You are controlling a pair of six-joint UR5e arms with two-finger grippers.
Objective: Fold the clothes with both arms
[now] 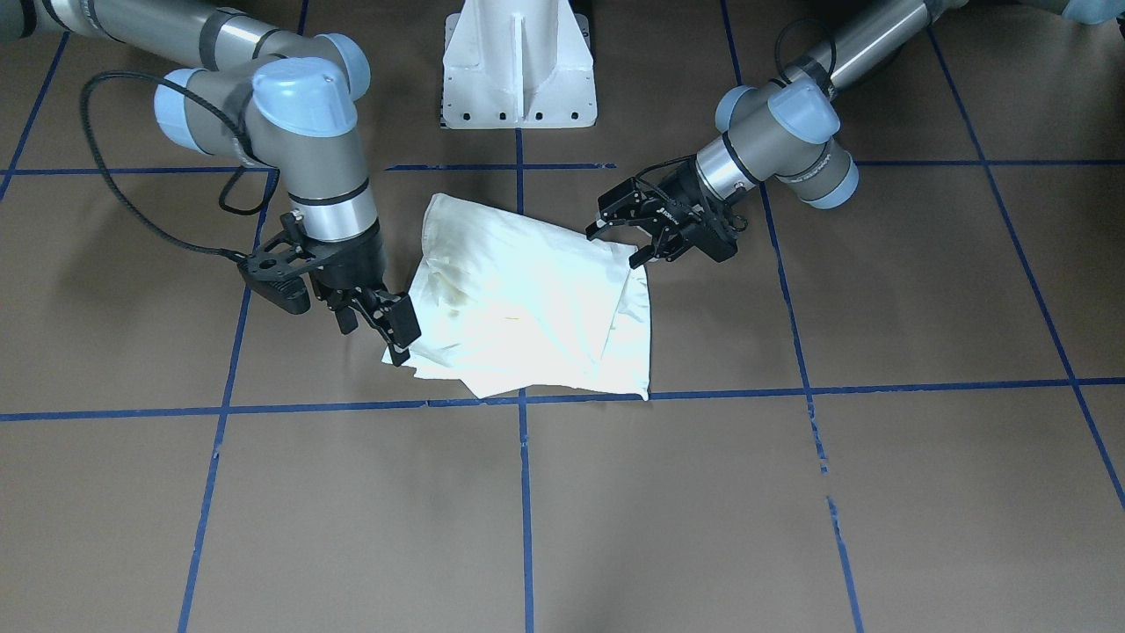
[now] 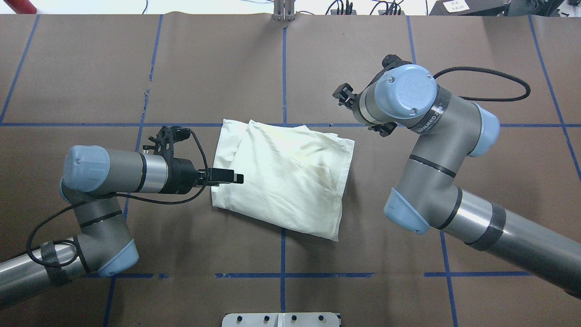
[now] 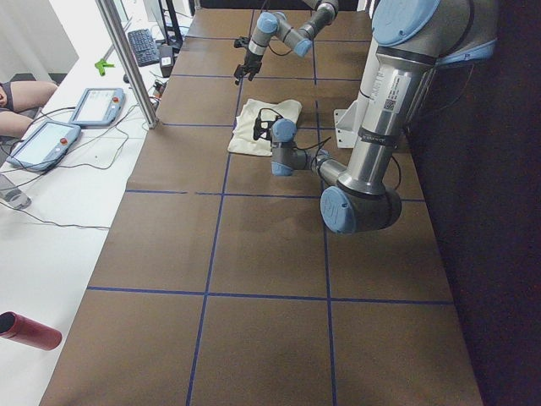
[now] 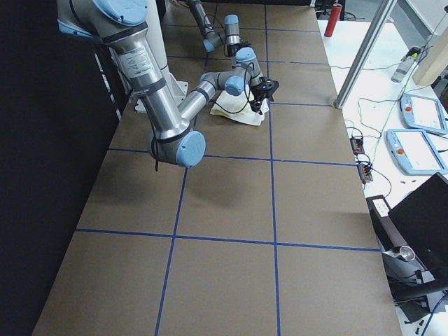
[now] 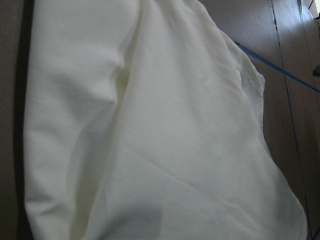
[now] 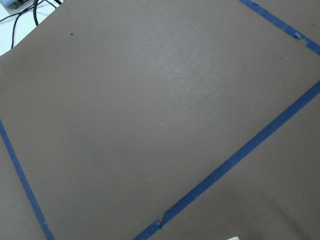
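Cloth (image 1: 527, 308): L gripper (image 1: 613, 247) jaws apart at its edge; R gripper (image 1: 373, 330) spread beside its corner. Rec.: pinch all layers squarely.

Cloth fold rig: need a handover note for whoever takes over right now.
Left gripper: open, at the edge of the cloth on the robot's left; no grip visible.
Right gripper: looks open, by the cloth's far-right corner; its wrist view shows almost only table.
Done: cloth lies folded in layers mid-table, slightly skewed.
Left: edges look uneven, so probably one more fold or a squaring-up.
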